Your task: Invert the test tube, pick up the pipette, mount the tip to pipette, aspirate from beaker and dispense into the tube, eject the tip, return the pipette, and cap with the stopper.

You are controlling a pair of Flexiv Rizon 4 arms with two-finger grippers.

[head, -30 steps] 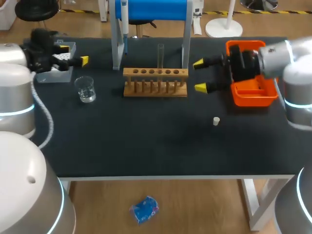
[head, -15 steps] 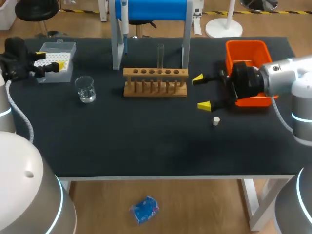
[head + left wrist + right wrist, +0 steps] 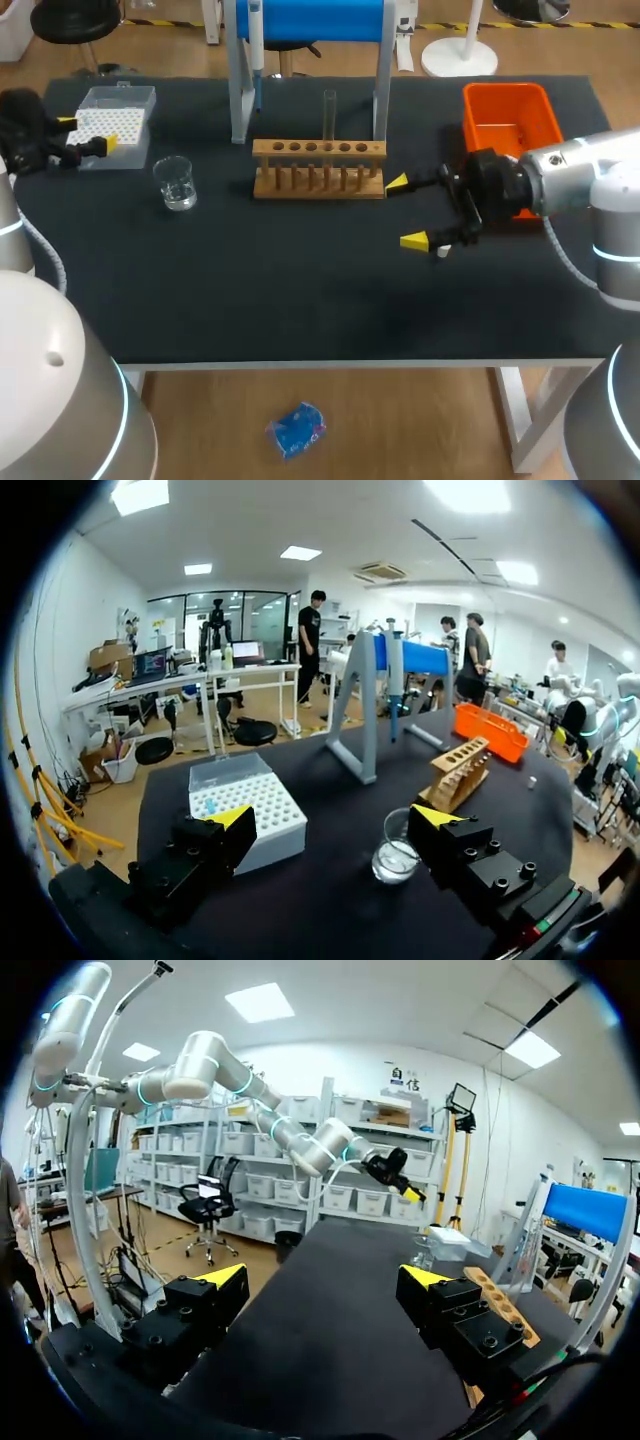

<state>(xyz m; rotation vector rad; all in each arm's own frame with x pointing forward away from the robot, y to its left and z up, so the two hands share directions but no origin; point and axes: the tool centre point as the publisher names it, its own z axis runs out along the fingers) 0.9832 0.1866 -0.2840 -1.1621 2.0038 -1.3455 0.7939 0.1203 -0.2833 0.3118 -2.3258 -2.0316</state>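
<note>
Black surface (image 3: pixel 300 290): clear glass test tube (image 3: pixel 329 112) upright in wooden rack (image 3: pixel 318 168); glass beaker (image 3: pixel 176 184) left of rack, small white stopper (image 3: pixel 443 250) right of it. Left hand (image 3: pixel 88 132), right hand (image 3: pixel 405 211) flank rack, both spread, empty.

- One test tube (image 3: pixel 329 112)
- One wooden rack (image 3: pixel 318 168)
- One beaker (image 3: pixel 176 184)
- One tip box (image 3: pixel 112 125)
- One orange bin (image 3: pixel 505 115)
- One stopper (image 3: pixel 443 250)
- One pipette (image 3: pixel 255 40)
- One blue stand (image 3: pixel 315 20)
</note>
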